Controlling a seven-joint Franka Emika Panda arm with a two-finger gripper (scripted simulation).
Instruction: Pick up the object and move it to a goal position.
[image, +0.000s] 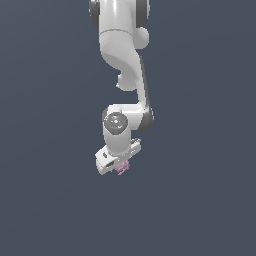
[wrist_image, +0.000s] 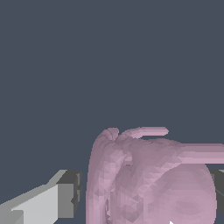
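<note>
Plain dark slate-blue background surrounds a white robot arm (image: 122, 75) hanging from above, its pincer (image: 120, 165) clenched on the object (image: 122, 167), a small pale pink lumpy thing peeking from beneath the fingers. Up close, the object (wrist_image: 148, 179) sits between grey-tipped fingers (wrist_image: 70, 194), filling the lower middle and right of the wrist view.

No readable text, label, brand, number or sign anywhere in either view. White arm casing (image: 120, 45) plain, unmarked. Pink object (wrist_image: 148, 179) bare, no print. Dark backdrop blank.
</note>
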